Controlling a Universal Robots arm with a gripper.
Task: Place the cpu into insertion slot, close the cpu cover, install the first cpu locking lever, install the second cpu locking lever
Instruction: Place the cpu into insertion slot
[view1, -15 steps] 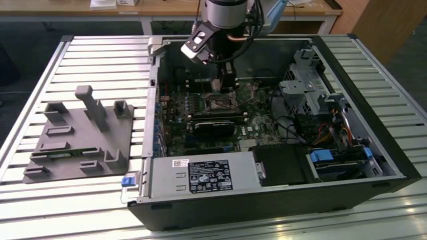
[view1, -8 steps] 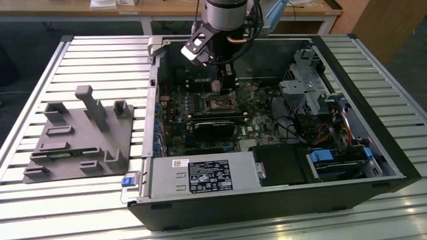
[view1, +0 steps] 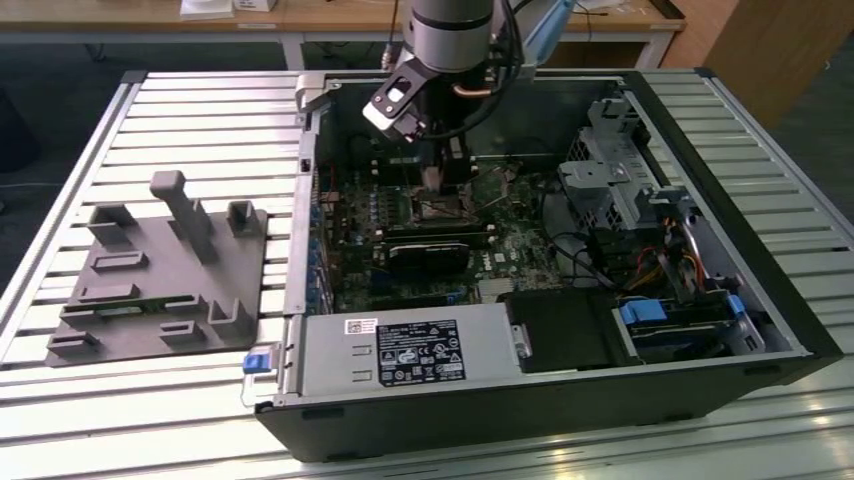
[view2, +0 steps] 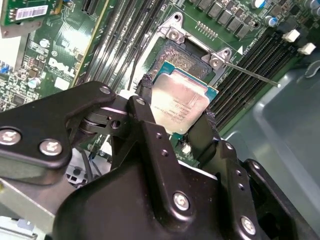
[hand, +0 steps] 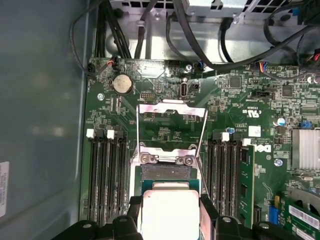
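**Cpu pinched over the open slot**

The gripper (view2: 177, 100) held the cpu (view2: 181, 104) by two opposite edges, with one of the black fingers (view2: 207, 131) pressed against each side and the silvery top facing up. The chip sat directly over the slot (view2: 186, 54). Only a dark strip of the slot showed beyond the chip's far edge. The rest lay hidden under the cpu and the fingers, so it could not be told whether the chip touched the socket or hung just above it. In the first wrist view the picture's bottom border cut off the cpu's near edge.

In the first wrist view the cover (hand: 170, 105) lay open on the far side of the slot, with the green board (hand: 165, 132) showing through its window. A thin lever (view2: 252, 75) slanted out from the hinge bracket across the memory slots. Where its far end rested was hard to make out.

In the exterior view the arm (view1: 454, 40) reached down into the open case (view1: 534, 420), and its wrist stood in front of the socket area. The case lay on the slatted table (view1: 174, 110). A grey fixture (view1: 160, 270) sat at the exterior view's left, well apart from the gripper.
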